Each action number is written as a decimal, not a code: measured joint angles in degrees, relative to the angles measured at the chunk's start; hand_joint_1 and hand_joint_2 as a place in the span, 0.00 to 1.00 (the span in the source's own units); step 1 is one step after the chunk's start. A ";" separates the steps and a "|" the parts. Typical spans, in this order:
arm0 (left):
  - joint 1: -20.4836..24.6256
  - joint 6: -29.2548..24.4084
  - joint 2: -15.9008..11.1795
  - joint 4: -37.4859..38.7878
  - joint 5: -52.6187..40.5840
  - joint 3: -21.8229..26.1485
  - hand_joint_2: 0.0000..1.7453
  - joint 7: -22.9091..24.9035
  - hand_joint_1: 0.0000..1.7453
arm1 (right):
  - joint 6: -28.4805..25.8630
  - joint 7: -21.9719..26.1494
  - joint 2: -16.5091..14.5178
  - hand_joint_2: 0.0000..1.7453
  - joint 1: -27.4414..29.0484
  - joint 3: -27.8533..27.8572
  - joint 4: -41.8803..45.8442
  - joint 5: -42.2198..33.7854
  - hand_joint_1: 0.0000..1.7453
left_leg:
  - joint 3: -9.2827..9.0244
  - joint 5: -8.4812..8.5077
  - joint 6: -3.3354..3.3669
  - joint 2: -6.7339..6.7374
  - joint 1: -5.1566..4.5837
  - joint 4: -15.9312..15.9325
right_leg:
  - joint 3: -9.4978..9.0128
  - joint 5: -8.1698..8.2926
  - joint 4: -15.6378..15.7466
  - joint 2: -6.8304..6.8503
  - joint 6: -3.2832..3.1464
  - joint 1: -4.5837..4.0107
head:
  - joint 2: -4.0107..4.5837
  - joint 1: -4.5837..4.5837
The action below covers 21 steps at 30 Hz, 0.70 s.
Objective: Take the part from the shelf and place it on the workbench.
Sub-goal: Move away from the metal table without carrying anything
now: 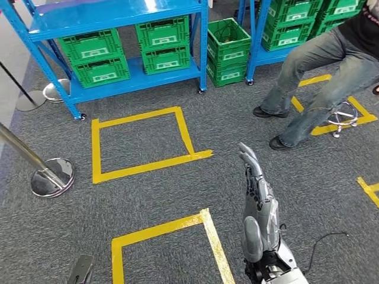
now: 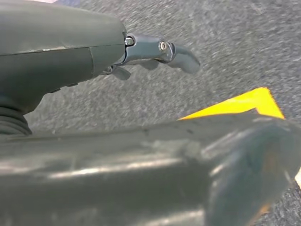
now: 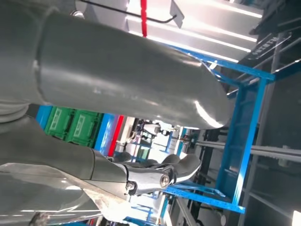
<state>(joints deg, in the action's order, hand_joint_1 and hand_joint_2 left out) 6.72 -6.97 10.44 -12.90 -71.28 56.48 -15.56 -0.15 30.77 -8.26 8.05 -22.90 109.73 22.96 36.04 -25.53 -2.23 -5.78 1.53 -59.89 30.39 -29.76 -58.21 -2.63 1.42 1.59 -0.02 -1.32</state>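
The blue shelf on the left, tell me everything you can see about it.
The blue shelf looks like painted metal: upright posts, diagonal braces on its left side, and two flat decks in view. It stands on grey carpet on small dark feet, behind a yellow tape square. Its lower deck carries four green slotted crates with white labels, in two stacks of two. Two more green crates stand on the floor right beside its right post. Its upper deck looks bare as far as it shows. Nothing else touches it.

Yellow tape squares [image 1: 142, 144] sat on the grey carpet ahead-left of the raised hand, green crates [image 1: 163, 43] way beyond, and a seated person's legs [image 1: 312, 83] off ahead-right.
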 joint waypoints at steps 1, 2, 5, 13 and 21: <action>0.03 0.00 0.01 0.00 0.01 0.01 0.00 0.00 0.00 | 0.02 -0.01 -0.01 0.00 0.01 -0.06 0.01 -0.01 0.00 | 1.00 -1.32 -0.07 1.86 -0.15 -2.23 | -0.05 0.09 0.13 0.95 -0.45 -0.04 | 0.00 0.20; 0.10 0.00 0.06 0.00 0.00 0.01 0.00 0.00 0.00 | 0.02 -0.03 -0.01 0.00 0.06 -0.10 0.01 -0.02 0.00 | 2.47 -3.14 -0.10 3.78 -0.32 -5.62 | -0.07 0.07 0.14 1.90 -0.76 -0.26 | 0.00 0.38; 0.16 0.00 0.06 0.00 0.00 0.02 0.00 0.00 0.00 | 0.04 -0.09 -0.01 0.00 0.17 -0.10 0.00 -0.03 0.00 | 6.36 -7.11 -0.05 5.17 -0.36 -15.14 | -0.04 -0.10 0.12 4.78 -1.11 -0.82 | 0.00 0.58; -0.28 0.00 -0.02 0.00 -0.02 0.20 0.00 -0.02 0.00 | 0.11 -0.12 -0.01 0.00 0.05 -0.07 0.02 -0.97 0.00 | -2.39 -0.94 1.80 7.59 -1.46 0.75 | -0.29 -0.74 -0.02 8.22 -0.58 -1.66 | 0.01 0.50; -0.33 0.29 0.11 0.00 0.28 0.30 0.00 -0.03 0.00 | 0.19 -0.11 -0.01 0.00 0.10 0.01 0.02 -1.30 0.00 | -2.42 -1.03 2.07 7.65 -1.56 0.90 | -0.20 -0.25 0.81 7.89 -0.36 -1.57 | 0.01 0.48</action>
<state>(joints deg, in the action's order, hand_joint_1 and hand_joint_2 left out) 6.39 -6.68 10.56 -12.90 -71.00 56.78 -15.59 0.04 30.67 -8.26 8.15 -22.88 109.74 21.67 33.62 -26.55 -0.16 1.88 -0.03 -58.99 30.19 -30.01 -57.40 5.26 1.06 0.03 -0.02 -0.84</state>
